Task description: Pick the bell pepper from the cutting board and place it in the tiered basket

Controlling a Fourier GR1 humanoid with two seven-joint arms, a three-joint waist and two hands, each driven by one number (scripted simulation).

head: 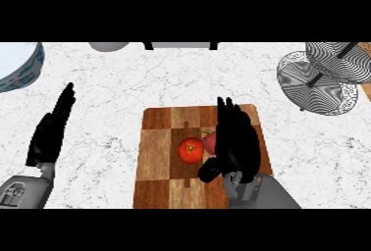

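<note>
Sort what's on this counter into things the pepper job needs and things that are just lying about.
Job:
- bell pepper, red, on the board
- cutting board
- tiered basket, far right
- right hand, beside the pepper

Lying about:
- bowl at the far left edge
- left hand, resting open on the left

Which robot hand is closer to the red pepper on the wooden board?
The right robot hand: it is directly beside the pepper, over the board. The left robot hand rests well off to the left, off the board.

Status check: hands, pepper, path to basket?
Right hand open beside the bell pepper on the cutting board. Left hand open, resting. Tomato adjacent.
</note>
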